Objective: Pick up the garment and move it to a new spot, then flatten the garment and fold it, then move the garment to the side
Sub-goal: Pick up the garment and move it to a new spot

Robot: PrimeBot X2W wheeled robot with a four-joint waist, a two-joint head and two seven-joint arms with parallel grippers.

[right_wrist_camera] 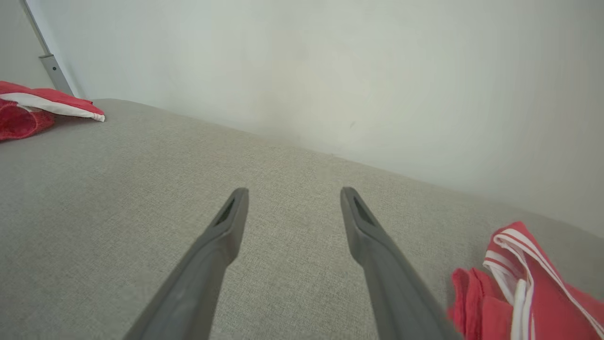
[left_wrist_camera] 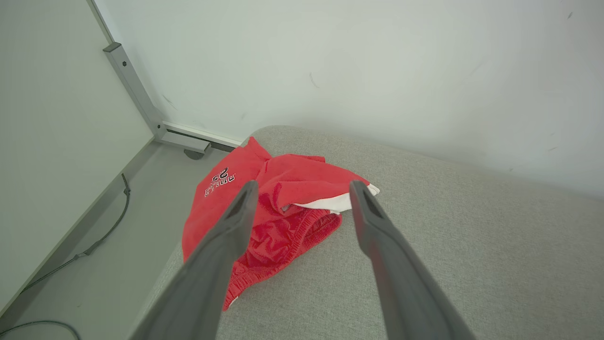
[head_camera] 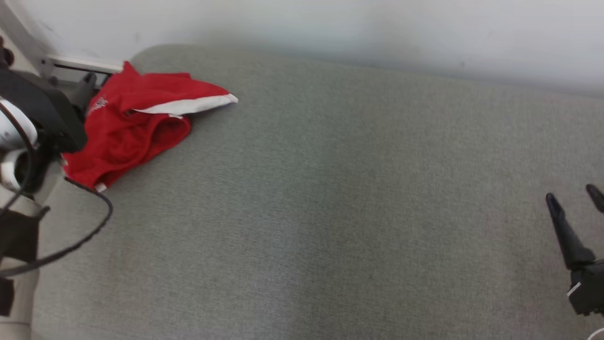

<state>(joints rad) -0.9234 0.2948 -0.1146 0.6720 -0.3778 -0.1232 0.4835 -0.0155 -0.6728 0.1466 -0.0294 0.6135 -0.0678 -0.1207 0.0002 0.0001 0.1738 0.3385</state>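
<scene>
Look, your red garment [head_camera: 127,127] lies bunched at the far left corner of the grey pad [head_camera: 330,212], its long side slanting, white tip pointing right. Your left gripper [left_wrist_camera: 302,189] and right gripper [right_wrist_camera: 292,193] are spread wide, holding nothing. The right wrist view also shows a second red cloth [right_wrist_camera: 561,302].

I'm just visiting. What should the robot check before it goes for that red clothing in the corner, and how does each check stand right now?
1. Left end effector open: ok.
2. Its fingers aimed at the red garment: ok, framed between them in the left wrist view.
3. Fingers touching cloth: cannot tell.
4. Bare room on the grey cushion for a new spot: ok.
5. Right end effector open, apart from the garment: ok.
6. Garment flat: not ok, crumpled.
</scene>
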